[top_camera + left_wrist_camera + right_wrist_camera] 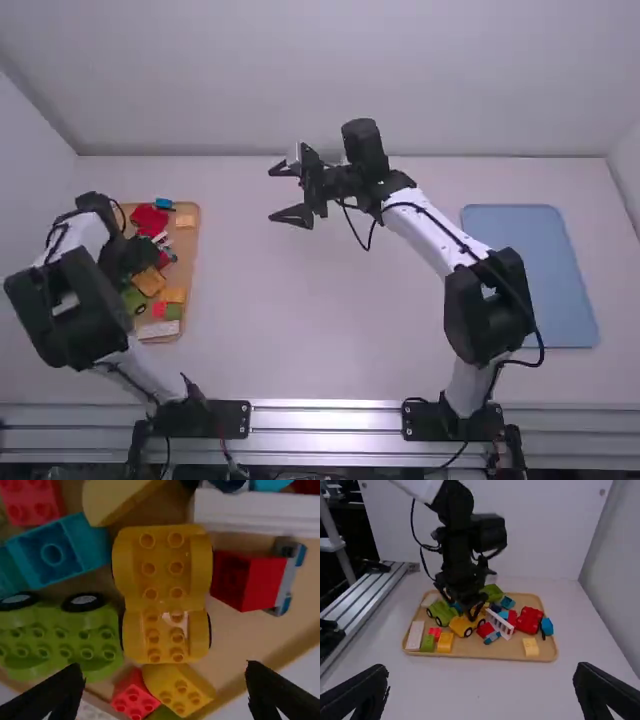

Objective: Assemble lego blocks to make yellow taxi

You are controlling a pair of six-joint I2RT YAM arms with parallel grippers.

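Note:
In the high view my left gripper [140, 257] is low over the block tray at the far left; the left wrist view has this gripper [165, 692] open around nothing. Between and beyond its fingers lies a yellow wheeled car base [165, 595] with studs up, also visible as a yellow base [461, 625] in the right wrist view. A yellow block [182, 690] touches a small red block [134, 695] beside it. My right gripper [280, 194] hangs over the middle of the table, away from the tray; its fingers stand wide apart in its wrist view, the gripper [481, 692] holding nothing.
The wooden tray [515, 655] also holds a green car base [60, 637], a teal block [52, 552], a red block [250, 580] and a white barred piece [260, 512]. A blue mat [530, 275] lies at the right, beside the right arm.

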